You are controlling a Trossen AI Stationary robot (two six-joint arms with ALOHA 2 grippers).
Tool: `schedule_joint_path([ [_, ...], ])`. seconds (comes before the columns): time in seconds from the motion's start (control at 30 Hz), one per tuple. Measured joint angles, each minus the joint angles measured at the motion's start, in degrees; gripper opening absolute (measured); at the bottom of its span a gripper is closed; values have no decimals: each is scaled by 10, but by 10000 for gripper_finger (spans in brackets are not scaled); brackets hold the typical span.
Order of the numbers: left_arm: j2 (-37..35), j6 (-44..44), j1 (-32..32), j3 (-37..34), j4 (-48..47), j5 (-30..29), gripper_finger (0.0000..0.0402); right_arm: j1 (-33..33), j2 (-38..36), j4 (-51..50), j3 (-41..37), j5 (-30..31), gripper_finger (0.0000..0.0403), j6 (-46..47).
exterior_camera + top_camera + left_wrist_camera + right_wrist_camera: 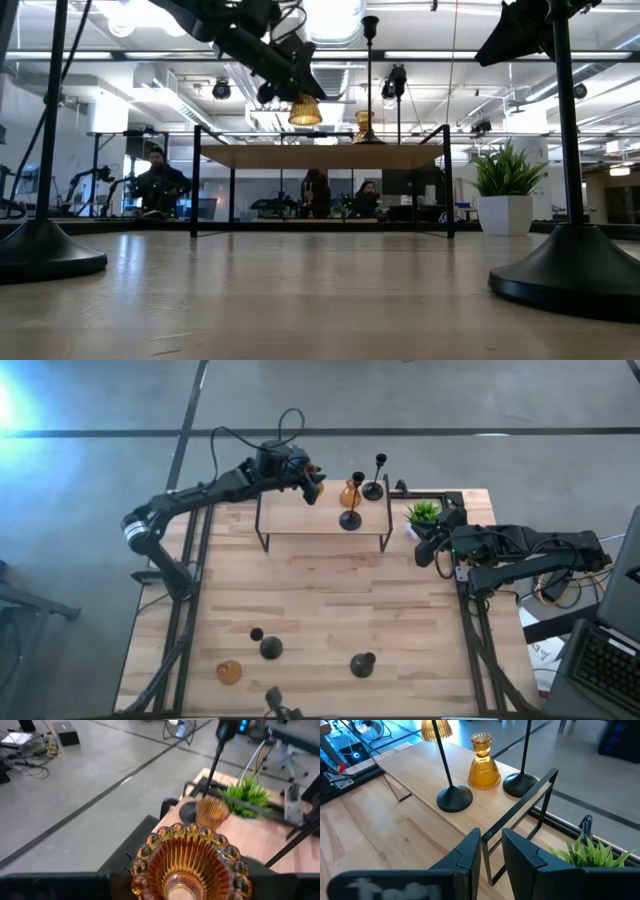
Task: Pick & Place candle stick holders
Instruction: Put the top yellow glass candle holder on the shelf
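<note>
Overhead, worktop carries raised shelf. Left claw above shelf's rear part, near the middle, clamped on amber holder. Right claw beside potted plant, fingers slightly apart, empty. On shelf: two black holders, one amber holder.

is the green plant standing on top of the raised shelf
No. The green plant stands on the table just beside the raised shelf's right end, not on it.
</note>
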Motion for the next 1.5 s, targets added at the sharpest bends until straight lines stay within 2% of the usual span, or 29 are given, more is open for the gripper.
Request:
schedule_joint_path([
  [0.4,60,15,-4,-1,42,0,136,0,0,-1,-1,0,77,-14],
  [0.53,72,15,-9,-12,44,24,136,0,0,-6,-1,0,82,-14],
  [0.83,28,3,-54,-113,129,33,136,0,0,-18,-1,0,76,-12],
  [1.03,4,2,-64,-158,168,21,136,0,0,-18,-1,-1,68,-12],
  [1.5,21,20,-57,-159,210,0,136,0,0,-17,-1,-1,84,-11],
])
